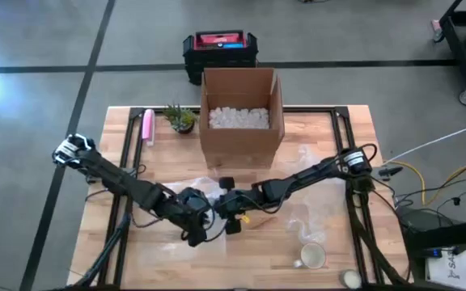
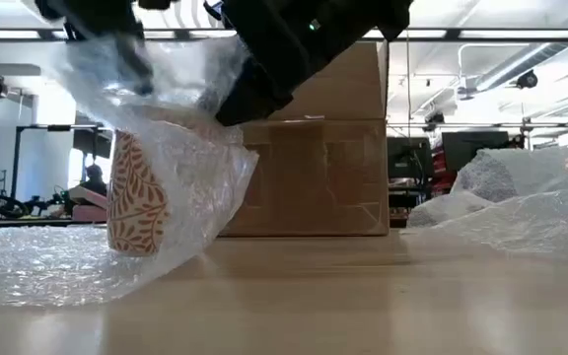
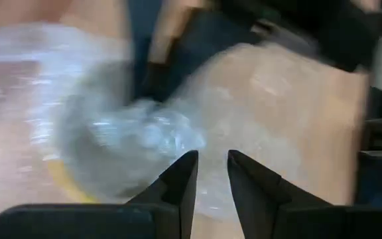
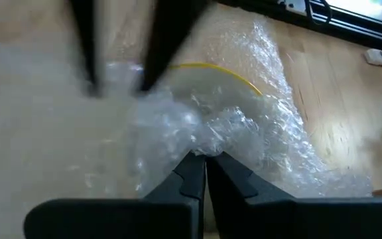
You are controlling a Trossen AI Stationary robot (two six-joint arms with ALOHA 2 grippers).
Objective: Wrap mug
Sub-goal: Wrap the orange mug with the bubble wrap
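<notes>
Mug (image 2: 136, 195), leaf-patterned, stands upright on the bench (image 2: 363, 296), half draped in bubble wrap (image 2: 180, 138). Right gripper (image 4: 205, 159) pinches the wrap, fingers closed on it; left gripper (image 3: 211, 166) hovers beside, slightly open. Cardboard box (image 1: 241, 113) stands behind.

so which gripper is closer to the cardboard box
Right. The right gripper lies in front of the cardboard box, below its front wall in the high view; the left gripper is farther out.
</notes>
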